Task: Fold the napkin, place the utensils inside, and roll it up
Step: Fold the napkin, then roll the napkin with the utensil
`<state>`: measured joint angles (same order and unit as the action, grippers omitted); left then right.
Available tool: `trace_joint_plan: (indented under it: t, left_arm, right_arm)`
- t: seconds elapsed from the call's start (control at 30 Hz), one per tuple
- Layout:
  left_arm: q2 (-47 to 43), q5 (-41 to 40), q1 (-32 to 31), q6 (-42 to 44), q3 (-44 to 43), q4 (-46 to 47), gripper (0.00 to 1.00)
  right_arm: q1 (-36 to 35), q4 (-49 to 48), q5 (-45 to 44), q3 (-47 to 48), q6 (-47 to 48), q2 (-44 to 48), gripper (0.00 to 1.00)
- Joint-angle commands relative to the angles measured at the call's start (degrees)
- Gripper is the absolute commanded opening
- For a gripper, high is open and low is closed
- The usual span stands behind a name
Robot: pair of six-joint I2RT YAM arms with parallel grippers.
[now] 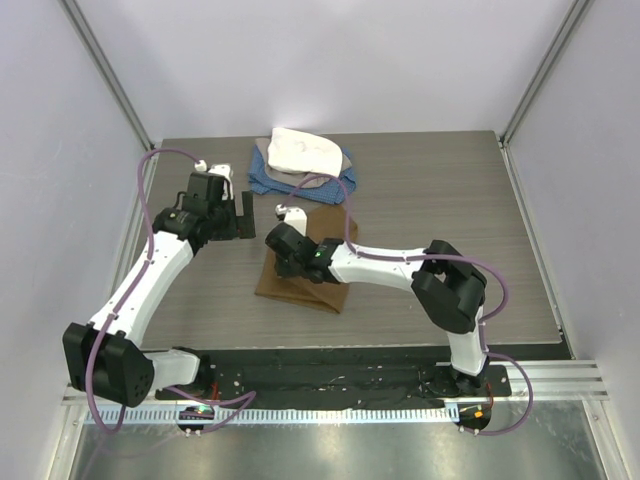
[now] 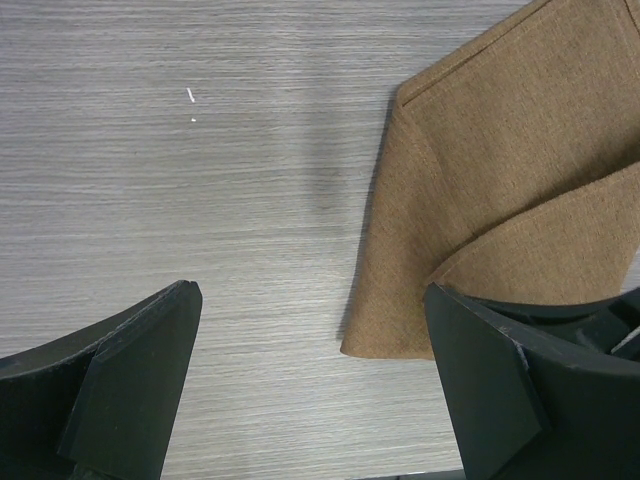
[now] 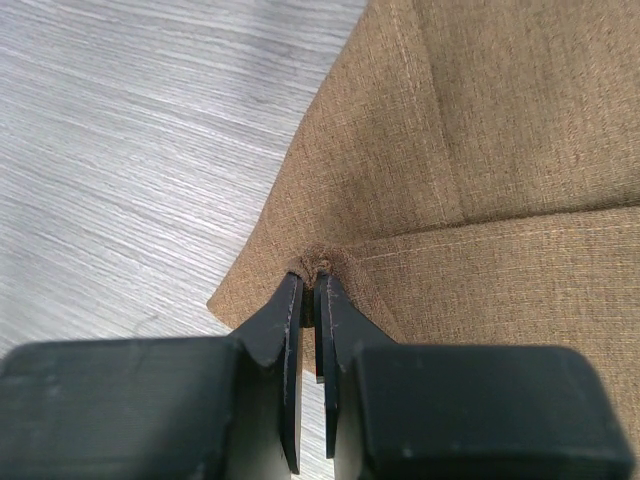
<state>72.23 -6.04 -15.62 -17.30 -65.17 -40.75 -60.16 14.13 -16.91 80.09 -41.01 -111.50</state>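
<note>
The left black two-finger gripper [image 1: 238, 215] hung wide open, holding nothing, above the grey wood-grain table [image 1: 450, 190], at nine o'clock from the folded tan-brown cloth napkin [image 1: 300, 290]. The napkin lay mid-table, its long axis running seven to one o'clock. The right gripper [image 3: 312, 278] pinched its left-hand fold.

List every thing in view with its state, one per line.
napkin: folded over, one edge pinched.
right gripper: shut on the napkin's edge.
left gripper: open, empty, beside the napkin.
white cloth: bunched atop the blue cloth.
blue cloth: crumpled underneath.
</note>
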Motion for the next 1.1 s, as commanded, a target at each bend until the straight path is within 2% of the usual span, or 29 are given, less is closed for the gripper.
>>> trace_joint_plan:
  t: [0.0,0.3,0.4,0.8,0.87,1.0,1.07]
  left_arm:
    - [0.2,-0.5,0.4,0.7,0.0,1.3,1.00]
    - [0.4,0.0,0.4,0.6,0.0,1.2,1.00]
    - [0.4,0.1,0.4,0.6,0.0,1.3,1.00]
    - [0.7,-0.4,0.4,0.6,0.0,1.2,1.00]
    - [0.9,-0.4,0.4,0.6,0.0,1.2,1.00]
    - [0.9,-0.7,0.8,0.3,0.0,1.3,1.00]
    - [0.5,-0.6,1.9,-0.1,0.0,1.9,1.00]
  right_arm:
    - [-2.4,-2.5,-7.2,2.9,1.0,0.7,0.01]
    - [-3.0,2.5,-20.9,5.2,4.0,1.6,0.01]
    - [-3.0,2.7,-22.2,5.2,4.2,1.8,0.01]
    - [-3.6,1.1,-13.1,7.9,5.0,-2.9,0.02]
    - [-3.8,-0.2,-9.4,7.9,5.5,-2.8,0.07]
    - [-4.1,-2.9,-4.2,6.4,6.3,-2.0,0.35]
    - [-4.3,-6.2,-2.6,4.1,6.8,0.0,0.40]
